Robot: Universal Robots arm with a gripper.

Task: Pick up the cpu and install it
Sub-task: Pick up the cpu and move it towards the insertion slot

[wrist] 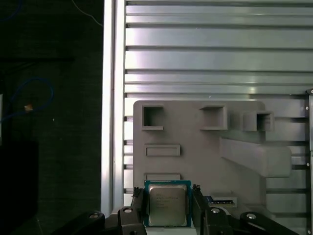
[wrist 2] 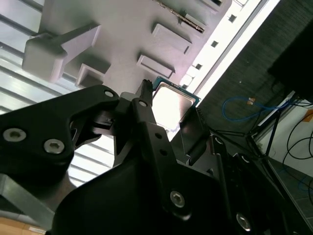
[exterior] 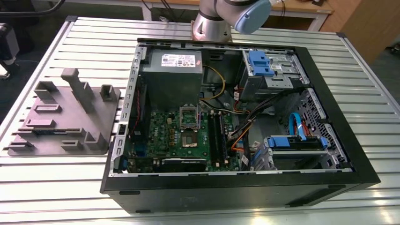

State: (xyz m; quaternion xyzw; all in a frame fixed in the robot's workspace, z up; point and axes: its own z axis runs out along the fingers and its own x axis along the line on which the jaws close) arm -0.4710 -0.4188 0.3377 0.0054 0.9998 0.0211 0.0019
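The small square cpu (wrist: 167,205) with its pale silvery metal top and thin green rim sits between the two black fingers (wrist: 138,208) of my pincer (wrist: 167,191). One finger presses against each of two opposite edges, so I am clamped on the chip. In both wrist views its top faces the cameras, flat and level with the fingertips. The lid glares almost white in the second wrist view. In the first wrist view it looks duller, and there is faint print that I leave unread.

My wrist points downwards, and the chip hangs over the grey moulded plastic tray (wrist: 195,161), above its border and apart from its surface. The tray has square pockets, shallow rectangular recesses and one long raised block.

The tray lies on the ribbed aluminium table (wrist: 220,58), with dark floor past the table's edge.

In the exterior view the same tray is at nine o'clock of the open black computer case (exterior: 350,154), just beside its wall. Inside the case is the green circuit board (exterior: 181,140), and the grey power-supply box (exterior: 172,77) is at twelve o'clock from the board. My silver and blue arm joint (exterior: 228,18) rises at twelve o'clock, beyond the case.
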